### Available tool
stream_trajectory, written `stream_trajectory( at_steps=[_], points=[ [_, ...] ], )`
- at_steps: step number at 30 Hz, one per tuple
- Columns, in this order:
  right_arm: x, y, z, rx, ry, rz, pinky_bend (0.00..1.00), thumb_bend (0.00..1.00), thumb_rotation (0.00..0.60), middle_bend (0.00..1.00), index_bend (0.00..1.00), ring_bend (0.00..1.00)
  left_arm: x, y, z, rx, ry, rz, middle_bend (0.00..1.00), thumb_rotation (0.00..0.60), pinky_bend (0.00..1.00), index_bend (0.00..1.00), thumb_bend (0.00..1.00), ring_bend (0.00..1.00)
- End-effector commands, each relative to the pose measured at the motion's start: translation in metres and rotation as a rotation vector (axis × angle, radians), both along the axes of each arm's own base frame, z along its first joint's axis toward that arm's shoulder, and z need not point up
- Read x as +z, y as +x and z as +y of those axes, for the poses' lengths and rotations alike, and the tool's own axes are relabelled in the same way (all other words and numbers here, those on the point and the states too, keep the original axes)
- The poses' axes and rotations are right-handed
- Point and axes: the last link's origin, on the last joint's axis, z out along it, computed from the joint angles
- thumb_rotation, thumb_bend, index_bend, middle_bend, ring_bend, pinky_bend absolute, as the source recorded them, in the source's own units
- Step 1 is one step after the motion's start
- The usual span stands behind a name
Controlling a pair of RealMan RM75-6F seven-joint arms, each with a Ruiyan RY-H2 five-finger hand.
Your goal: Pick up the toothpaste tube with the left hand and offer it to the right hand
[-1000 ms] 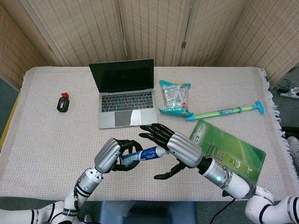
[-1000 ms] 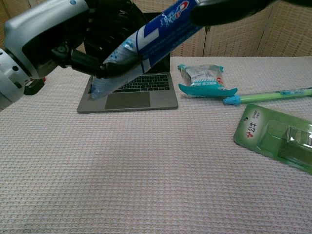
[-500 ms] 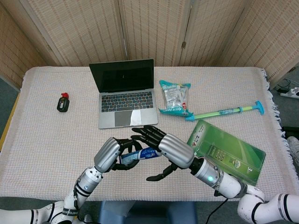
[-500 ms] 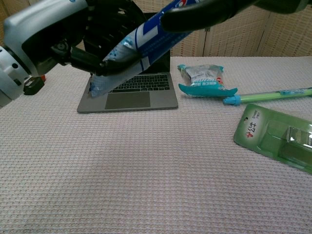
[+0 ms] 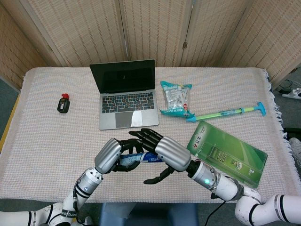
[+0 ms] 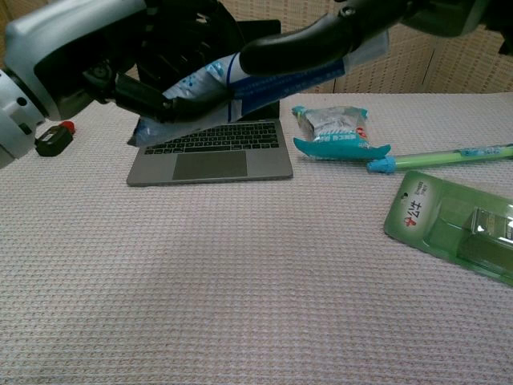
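Note:
The blue and white toothpaste tube point(image 5: 137, 159) is held above the table's front, gripped by my left hand point(image 5: 111, 156) at its tail end. In the chest view the tube point(image 6: 210, 85) slants up to the right out of my left hand point(image 6: 84, 50). My right hand point(image 5: 163, 151) covers the tube's cap end from the right, with its fingers spread over the top and its thumb point(image 5: 155, 177) apart below. A dark finger of the right hand point(image 6: 309, 42) lies along the tube. I cannot tell whether it presses on it.
An open laptop point(image 5: 125, 96) stands behind the hands. A black bottle with a red cap point(image 5: 63, 104) lies far left. A teal packet point(image 5: 176, 99), a long green stick with a blue handle and a green box point(image 5: 229, 153) lie to the right.
My right hand has slid left along the tube and now covers its cap end. In the chest view the tube has tilted flatter. The left hand keeps its grip.

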Motion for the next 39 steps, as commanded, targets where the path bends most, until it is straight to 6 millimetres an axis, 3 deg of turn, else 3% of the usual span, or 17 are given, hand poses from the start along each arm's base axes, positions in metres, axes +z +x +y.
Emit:
stream_trajectory(
  at_steps=[1, 12, 23, 26, 27, 35, 39],
  points=[
    [-0.001, 0.0, 0.0, 0.0, -0.002, -0.002, 0.0, 0.1, 0.383, 0.0, 0.0, 0.0, 0.0, 0.0, 0.0, 0.002, -0.002, 0.001, 0.85, 0.6, 0.82, 0.81, 0.66, 0.77],
    [0.026, -0.018, -0.003, -0.038, -0.07, -0.06, 0.0, 0.1, 0.384, 0.0, 0.0, 0.0, -0.005, -0.021, 0.005, 0.02, 0.052, 0.09, 0.85, 0.6, 0.82, 0.81, 0.66, 0.77],
    [0.055, -0.06, -0.006, -0.123, -0.165, -0.026, 0.0, 0.1, 0.381, 0.0, 0.0, 0.0, -0.025, -0.092, 0.027, 0.088, 0.25, 0.552, 0.85, 0.6, 0.82, 0.8, 0.66, 0.75],
    [0.057, -0.065, -0.006, -0.134, -0.17, -0.019, 0.0, 0.1, 0.379, 0.0, 0.0, 0.0, -0.028, -0.099, 0.027, 0.104, 0.26, 0.596, 0.85, 0.6, 0.82, 0.79, 0.66, 0.74],
    [0.06, -0.074, -0.008, -0.159, -0.183, -0.006, 0.0, 0.1, 0.378, 0.0, 0.0, 0.0, -0.031, -0.112, 0.03, 0.136, 0.262, 0.664, 0.85, 0.6, 0.82, 0.78, 0.66, 0.74],
    [0.068, -0.099, -0.008, -0.216, -0.21, 0.032, 0.0, 0.1, 0.379, 0.0, 0.0, 0.0, -0.041, -0.132, 0.037, 0.242, 0.285, 0.807, 0.81, 0.6, 0.82, 0.71, 0.65, 0.7],
    [0.069, -0.108, -0.009, -0.239, -0.217, 0.043, 0.0, 0.1, 0.378, 0.0, 0.0, 0.0, -0.045, -0.137, 0.036, 0.282, 0.248, 0.819, 0.71, 0.6, 0.75, 0.57, 0.62, 0.61]
  ],
)
